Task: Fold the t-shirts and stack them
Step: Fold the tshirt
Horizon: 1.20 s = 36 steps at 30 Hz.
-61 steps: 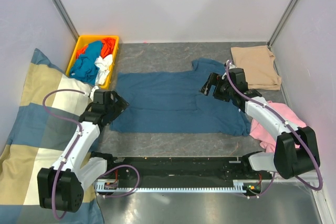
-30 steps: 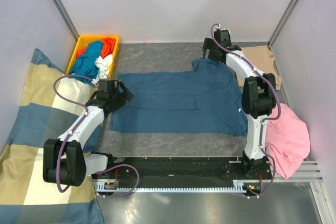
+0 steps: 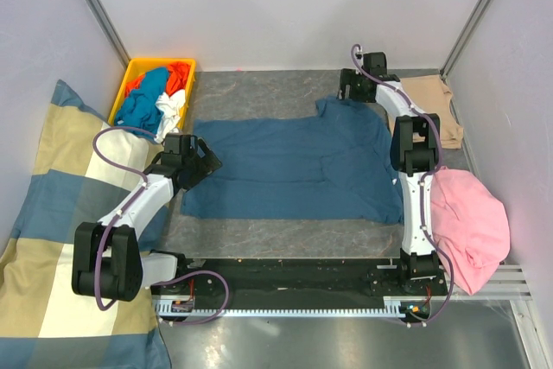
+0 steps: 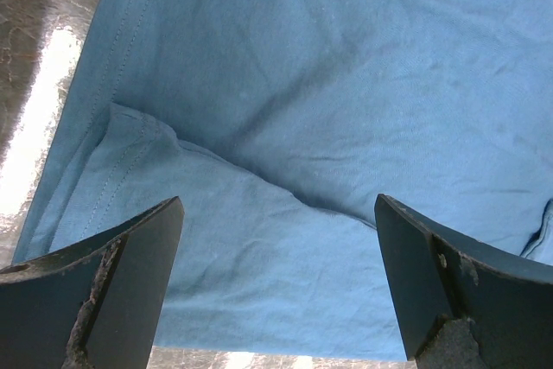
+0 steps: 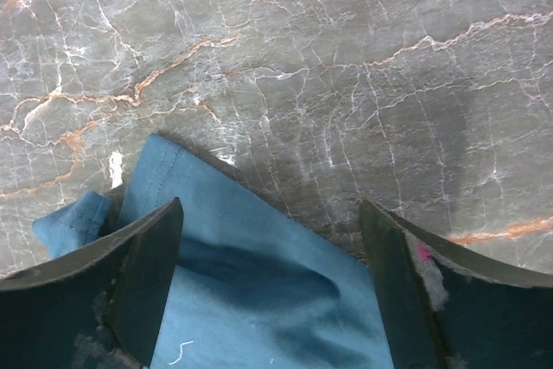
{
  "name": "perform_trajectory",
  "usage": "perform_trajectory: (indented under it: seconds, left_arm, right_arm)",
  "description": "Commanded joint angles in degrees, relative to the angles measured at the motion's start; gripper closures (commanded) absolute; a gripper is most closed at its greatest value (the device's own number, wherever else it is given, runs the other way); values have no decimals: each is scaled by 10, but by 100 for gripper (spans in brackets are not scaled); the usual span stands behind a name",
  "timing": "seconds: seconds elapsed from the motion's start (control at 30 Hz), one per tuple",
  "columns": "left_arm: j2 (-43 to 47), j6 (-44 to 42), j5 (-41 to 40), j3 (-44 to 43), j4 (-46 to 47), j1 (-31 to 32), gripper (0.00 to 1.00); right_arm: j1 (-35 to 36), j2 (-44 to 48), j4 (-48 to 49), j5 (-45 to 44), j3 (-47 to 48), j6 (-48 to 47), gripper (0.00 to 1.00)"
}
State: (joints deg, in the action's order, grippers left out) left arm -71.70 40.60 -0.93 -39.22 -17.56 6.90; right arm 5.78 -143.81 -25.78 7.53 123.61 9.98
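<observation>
Partly hidden: tan t-shirt (image 3: 436, 114)

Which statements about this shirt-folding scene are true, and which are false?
1. The blue shirt lies spread out on the table. True.
2. The bin is empty. False: it holds blue, red and white cloth.
3. The right tool is at the blue shirt's far right corner. True.
4. The left tool grips the beige shirt. False: it is open over the blue shirt's left edge, and the beige shirt lies folded at the far right.
5. A pink cloth lies at the near right. True.
</observation>
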Motion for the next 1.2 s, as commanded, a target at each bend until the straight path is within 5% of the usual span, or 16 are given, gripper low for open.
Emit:
perform_trajectory:
  seconds: [0.0, 0.23, 0.37, 0.43, 1.17]
  left_arm:
    - [1, -15, 4, 2, 10, 2, 1]
    - [0, -14, 7, 5, 12, 2, 0]
    - [1, -13, 7, 9, 15, 2, 1]
    - [0, -12, 7, 12, 17, 2, 1]
    - [7, -8, 48, 38, 44, 2, 1]
  right_arm:
    - [4, 3, -33, 47, -19, -5, 16]
    - [5, 21, -43, 58, -54, -16, 50]
    - [4, 35, -42, 58, -73, -19, 87]
    - [5, 37, -42, 57, -75, -20, 98]
    - [29, 317, 25, 38, -298, 53, 100]
